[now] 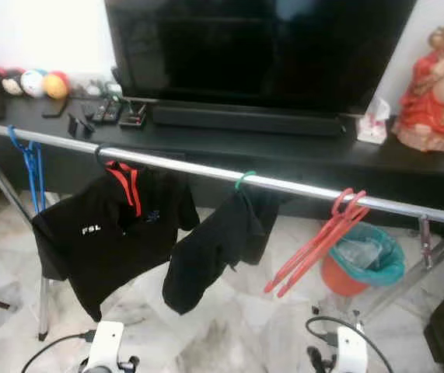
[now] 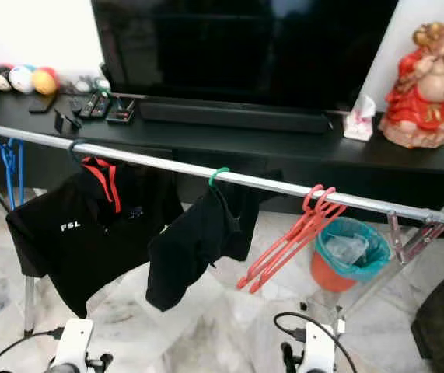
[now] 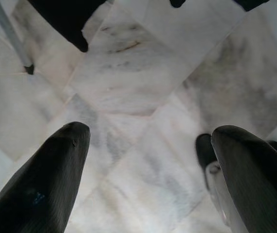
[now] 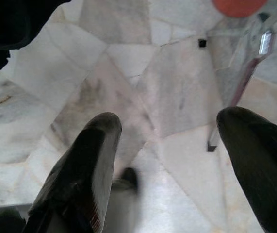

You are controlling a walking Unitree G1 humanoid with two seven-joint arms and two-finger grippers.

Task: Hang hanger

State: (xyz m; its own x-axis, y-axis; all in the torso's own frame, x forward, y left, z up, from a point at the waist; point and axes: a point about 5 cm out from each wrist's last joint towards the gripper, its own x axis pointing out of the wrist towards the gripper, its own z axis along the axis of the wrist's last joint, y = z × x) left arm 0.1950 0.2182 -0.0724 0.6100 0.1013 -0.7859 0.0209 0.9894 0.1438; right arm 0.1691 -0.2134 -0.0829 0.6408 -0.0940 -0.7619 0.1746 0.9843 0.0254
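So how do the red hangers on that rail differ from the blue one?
The red hangers hang near the rail's right end, above the orange bin; the blue hanger hangs near the left end. The red ones are a bunch swung out at a slant, while the blue one hangs straight down. Both are bare, unlike the hangers between them that carry the black shirt and the black garment, and both hook over the same silver rail.
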